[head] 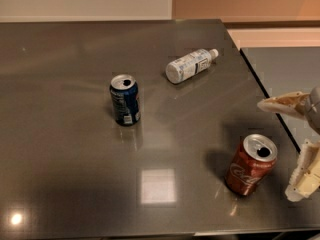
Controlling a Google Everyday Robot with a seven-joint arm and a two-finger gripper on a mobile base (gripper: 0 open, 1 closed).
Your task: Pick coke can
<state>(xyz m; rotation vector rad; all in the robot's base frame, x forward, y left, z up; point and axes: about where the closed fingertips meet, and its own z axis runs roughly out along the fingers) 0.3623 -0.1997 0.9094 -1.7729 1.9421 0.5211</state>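
The coke can stands upright near the front right corner of the desk, just short of the right edge. To do this approach well, I'd bring the pincer in level from that edge, pass one finger on each side of the can's body below the rim, and centre before closing, since a nudge could tip it. The pincer sits beside the can, spread wide, holding nothing and touching nothing I can see.
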